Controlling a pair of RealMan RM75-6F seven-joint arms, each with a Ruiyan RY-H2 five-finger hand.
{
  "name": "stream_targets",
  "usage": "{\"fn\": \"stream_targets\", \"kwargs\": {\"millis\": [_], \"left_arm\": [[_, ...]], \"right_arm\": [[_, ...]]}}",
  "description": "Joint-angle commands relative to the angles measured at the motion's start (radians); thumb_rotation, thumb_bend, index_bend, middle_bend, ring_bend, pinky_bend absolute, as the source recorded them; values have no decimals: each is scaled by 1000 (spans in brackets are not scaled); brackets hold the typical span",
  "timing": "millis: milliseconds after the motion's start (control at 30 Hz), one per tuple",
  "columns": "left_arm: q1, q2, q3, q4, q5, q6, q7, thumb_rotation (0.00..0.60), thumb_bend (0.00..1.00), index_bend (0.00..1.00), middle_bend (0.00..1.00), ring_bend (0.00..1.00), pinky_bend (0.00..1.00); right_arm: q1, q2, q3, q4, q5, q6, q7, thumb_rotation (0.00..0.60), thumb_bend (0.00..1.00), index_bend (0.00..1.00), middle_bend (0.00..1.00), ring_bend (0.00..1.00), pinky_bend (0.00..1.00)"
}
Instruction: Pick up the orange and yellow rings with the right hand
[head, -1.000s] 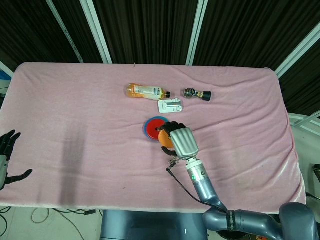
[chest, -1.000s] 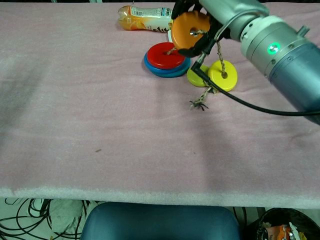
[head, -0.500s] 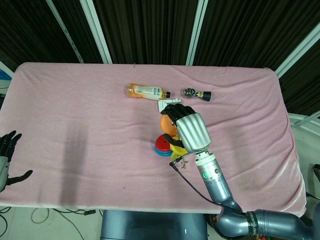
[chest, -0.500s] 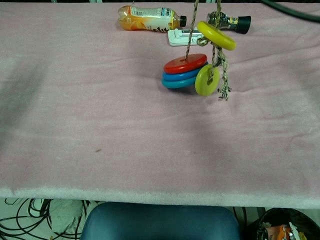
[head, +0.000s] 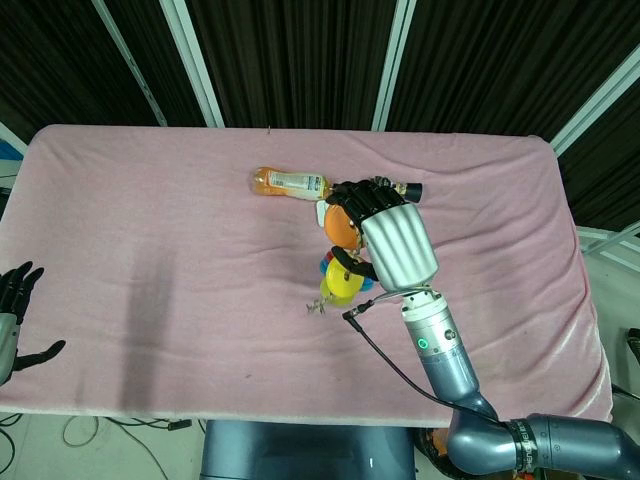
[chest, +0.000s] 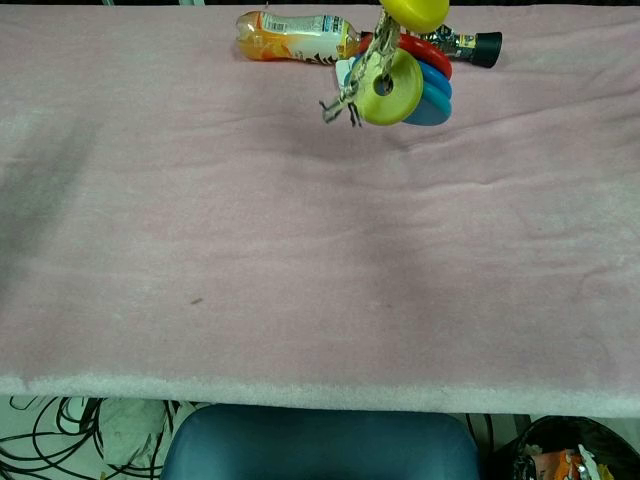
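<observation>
1. Nearest us in the head view, our left hand (head: 15, 315) sits at the table's near left edge, well apart from everything else, fingers spread and holding nothing.
2. Our right hand (head: 385, 240) is raised over the middle of the pink table (head: 150, 230), fingers curled around the orange ring (head: 338, 226), which peeks out at the hand's left side.
3. Just below the hand on its near-left side hangs a yellow ring (head: 341, 286); in the chest view one yellow ring (chest: 390, 87) hangs on edge and another yellow ring (chest: 413, 12) shows at the top border, cut off by it.
4. A frayed cord (chest: 345, 98) threads the rings, its loose end dangling left of the hanging yellow one.
5. A red ring (chest: 425, 52) and a blue ring (chest: 432, 92) hang on the same cord, touching the yellow one from behind; in the head view we see only slivers of them beside the hand.
6. Just beyond the hand to its left, a bottle (head: 290, 182) lies on its side on the cloth.
7. Just past the fingertips, a small dark object (head: 407, 187) is mostly hidden by the hand; we cannot tell what it is.
</observation>
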Motion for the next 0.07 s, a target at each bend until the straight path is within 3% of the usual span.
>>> {"fn": "stream_targets", "kwargs": {"millis": [33, 67], "left_arm": [[2, 1, 0, -1, -2, 1, -1, 600, 0, 0, 0, 0, 0], [2, 1, 0, -1, -3, 2, -1, 600, 0, 0, 0, 0, 0]], "right_arm": [[-4, 7, -16, -2, -4, 8, 7, 600, 580, 415, 575, 495, 563], [-4, 8, -20, -2, -7, 11, 11, 600, 580, 415, 575, 495, 563]]}}
